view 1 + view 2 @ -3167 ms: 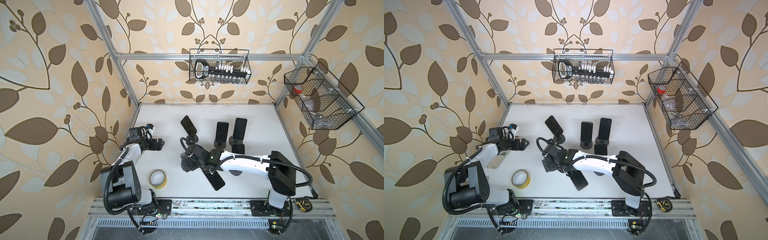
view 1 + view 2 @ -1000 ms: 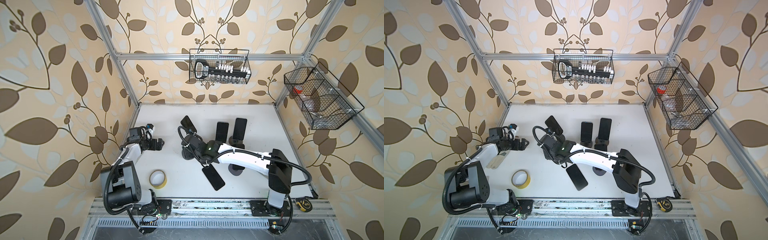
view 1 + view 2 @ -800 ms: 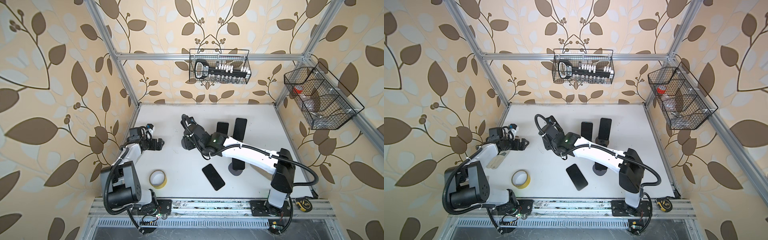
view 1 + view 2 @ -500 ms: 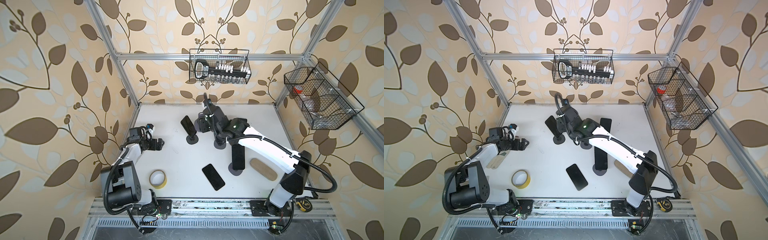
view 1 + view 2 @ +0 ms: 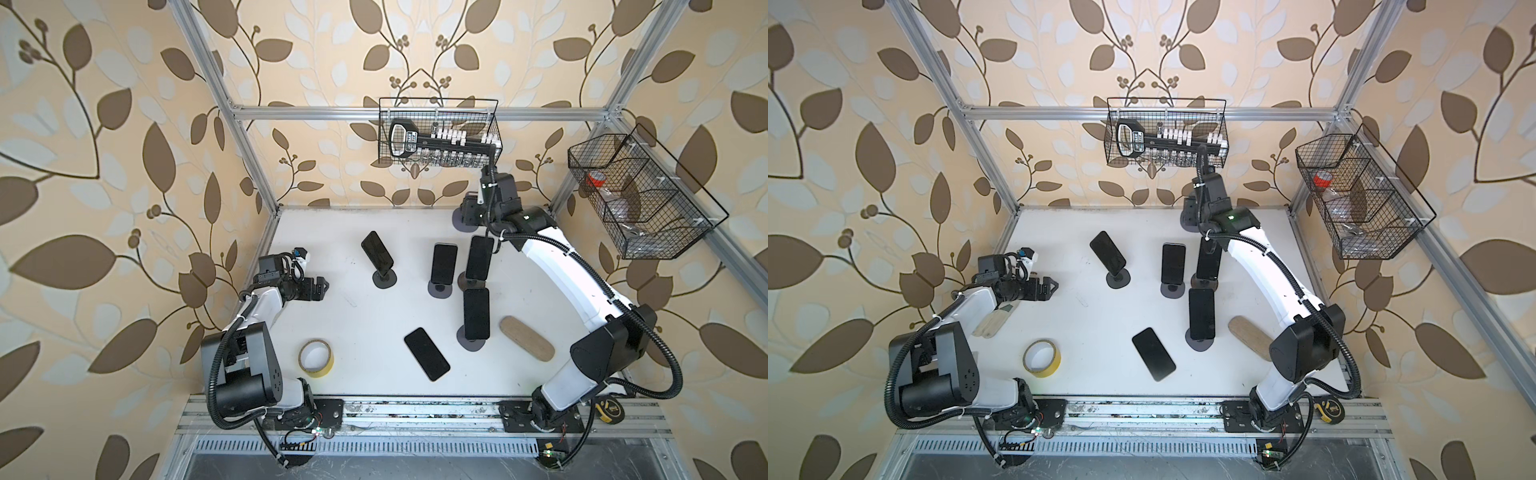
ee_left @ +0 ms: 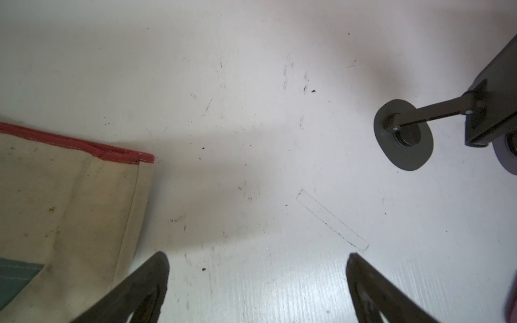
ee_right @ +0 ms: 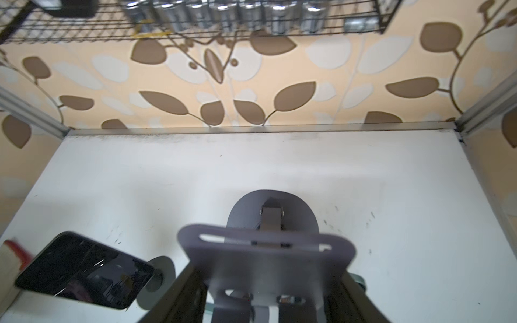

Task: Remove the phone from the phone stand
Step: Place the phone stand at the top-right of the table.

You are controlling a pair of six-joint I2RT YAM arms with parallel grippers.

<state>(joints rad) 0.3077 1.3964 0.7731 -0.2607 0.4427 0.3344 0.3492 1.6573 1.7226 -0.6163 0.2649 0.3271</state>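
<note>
My right gripper point(image 5: 468, 212) point(image 7: 265, 293) is shut on an empty grey phone stand point(image 7: 265, 251), held well above the table in both top views. Its round base point(image 5: 1187, 222) does not touch the table. A black phone point(image 5: 427, 353) point(image 5: 1153, 354) lies flat near the front, apart from any stand. Several other black phones sit on stands mid-table, such as the left one point(image 5: 377, 250) and the nearest one point(image 5: 476, 313). My left gripper point(image 5: 320, 286) point(image 6: 257, 260) hovers open and empty over the left side of the table.
A yellow tape roll point(image 5: 316, 357) lies front left and a brown oval piece point(image 5: 527, 338) front right. A cream glove point(image 5: 992, 322) point(image 6: 70, 209) lies under the left arm. Wire baskets hang on the back wall point(image 5: 438, 133) and the right wall point(image 5: 640, 199).
My right arm has swung from the left-middle of the table up and to the right, carrying the empty stand. The flat phone and the left arm have stayed put.
</note>
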